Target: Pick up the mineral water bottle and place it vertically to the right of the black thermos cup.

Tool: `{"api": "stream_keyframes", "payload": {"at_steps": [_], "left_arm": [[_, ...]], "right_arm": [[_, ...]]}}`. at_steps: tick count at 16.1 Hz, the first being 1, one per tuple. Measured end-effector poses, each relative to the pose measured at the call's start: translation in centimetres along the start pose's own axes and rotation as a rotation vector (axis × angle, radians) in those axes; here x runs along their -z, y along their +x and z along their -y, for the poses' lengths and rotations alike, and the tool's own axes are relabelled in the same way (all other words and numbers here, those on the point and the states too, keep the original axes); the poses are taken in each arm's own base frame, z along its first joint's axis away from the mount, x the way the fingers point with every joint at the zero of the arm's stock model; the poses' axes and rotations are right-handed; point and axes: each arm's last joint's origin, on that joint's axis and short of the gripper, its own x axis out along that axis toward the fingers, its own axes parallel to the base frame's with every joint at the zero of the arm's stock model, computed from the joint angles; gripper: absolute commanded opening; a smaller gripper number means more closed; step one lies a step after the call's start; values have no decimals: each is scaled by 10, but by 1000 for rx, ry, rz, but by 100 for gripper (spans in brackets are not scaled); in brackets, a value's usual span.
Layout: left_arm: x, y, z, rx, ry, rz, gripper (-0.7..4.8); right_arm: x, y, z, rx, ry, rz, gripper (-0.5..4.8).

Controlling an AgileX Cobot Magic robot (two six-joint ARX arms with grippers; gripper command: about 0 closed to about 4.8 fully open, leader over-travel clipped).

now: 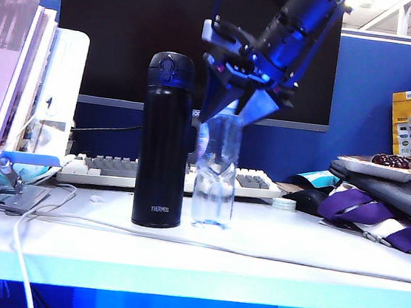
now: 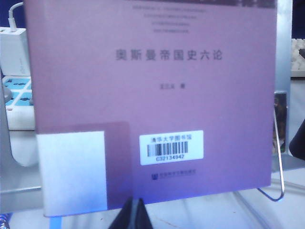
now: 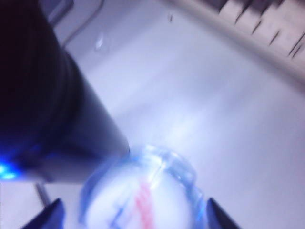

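The mineral water bottle point(image 1: 215, 177) stands upright on the white desk, just right of the black thermos cup point(image 1: 164, 142) and shorter than it. My right gripper point(image 1: 231, 114) comes down from above and straddles the bottle's top. In the right wrist view the bottle point(image 3: 143, 191) sits between the two dark fingertips with a gap on each side, so the right gripper point(image 3: 134, 212) is open; the thermos cup point(image 3: 47, 95) stands close beside it. My left gripper point(image 2: 135, 213) is shut, its tips together in front of a purple book point(image 2: 152, 95).
A keyboard point(image 1: 115, 167) and a dark monitor point(image 1: 131, 26) stand behind the two vessels. Books point(image 1: 8, 64) lean at the left. A white cable point(image 1: 181, 237) runs across the desk front. Bags with purple straps point(image 1: 385, 204) and a plate point(image 1: 382, 168) fill the right side.
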Motion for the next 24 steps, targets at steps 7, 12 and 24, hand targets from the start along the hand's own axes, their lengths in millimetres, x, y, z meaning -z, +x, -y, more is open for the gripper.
{"api": "stream_keyframes", "payload": {"at_steps": [7,12,24], "left_arm": [[0,0,0,0,0,0,-5],[0,0,0,0,0,0,-5],[0,0,0,0,0,0,-5]], "right_arm": [[-2,-1,-1,0,-3,11,400],[-13,-15,-1,11,-17,80,400],[-80,-173,-16,234,-78,493,-5]]}}
